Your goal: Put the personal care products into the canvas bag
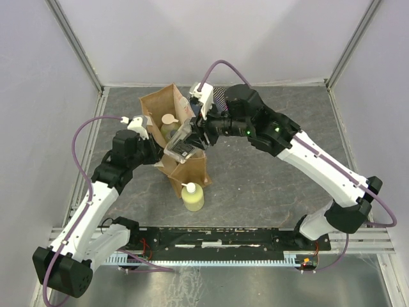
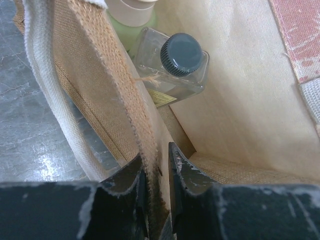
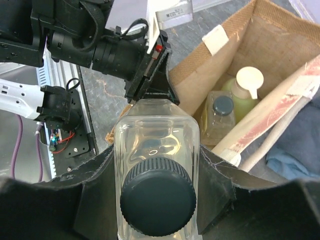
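R gripper (image 3: 158,155) clamped on clear bottle (image 3: 157,125): cap toward my wrist, long axis along my fingers, base pointing left. L gripper (image 2: 157,160) pinched tight on bag (image 1: 156,102) wall at near-left rim, propping the mouth open. Inside bag: green bottle (image 3: 242,92) and 2nd clear bottle (image 3: 218,117), touching. Held bottle hovers over bag's near-right edge; free space lies below it, at bag's near end. Judgement: R arm delivers, L being occupied; shift slightly left, lower base-first. Risk: base catching rim. Yellow bottle (image 1: 193,197) stands on table (image 1: 268,185) just near of bag, not yet loaded.
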Robot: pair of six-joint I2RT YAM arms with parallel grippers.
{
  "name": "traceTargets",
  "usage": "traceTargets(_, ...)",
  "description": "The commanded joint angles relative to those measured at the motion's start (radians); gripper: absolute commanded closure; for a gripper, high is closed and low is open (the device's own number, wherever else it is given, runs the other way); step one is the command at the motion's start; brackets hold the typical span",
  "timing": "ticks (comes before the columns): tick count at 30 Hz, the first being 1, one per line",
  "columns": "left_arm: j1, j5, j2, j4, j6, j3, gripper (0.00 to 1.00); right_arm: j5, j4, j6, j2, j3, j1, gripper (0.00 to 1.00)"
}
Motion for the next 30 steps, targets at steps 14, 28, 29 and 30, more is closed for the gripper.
traceTargets(14, -0.005, 0.062, -0.03, -0.003, 0.021, 0.043, 0.74, 0.153, 0.198, -0.13, 0.07, 0.108, 0.055, 1.0)
traceTargets(28, -0.004, 0.074, -0.035, -0.016, 0.027, 0.066, 0.74, 0.138, 0.166, -0.114, 0.153, 0.162, 0.056, 1.0)
traceTargets(29, -0.005, 0.074, -0.035, -0.019, 0.027, 0.068, 0.74, 0.138, 0.164, -0.112, 0.156, 0.157, 0.055, 1.0)
traceTargets(30, -0.005, 0.076, -0.035, -0.022, 0.027, 0.071, 0.74, 0.139, 0.16, -0.111, 0.161, 0.15, 0.055, 1.0)
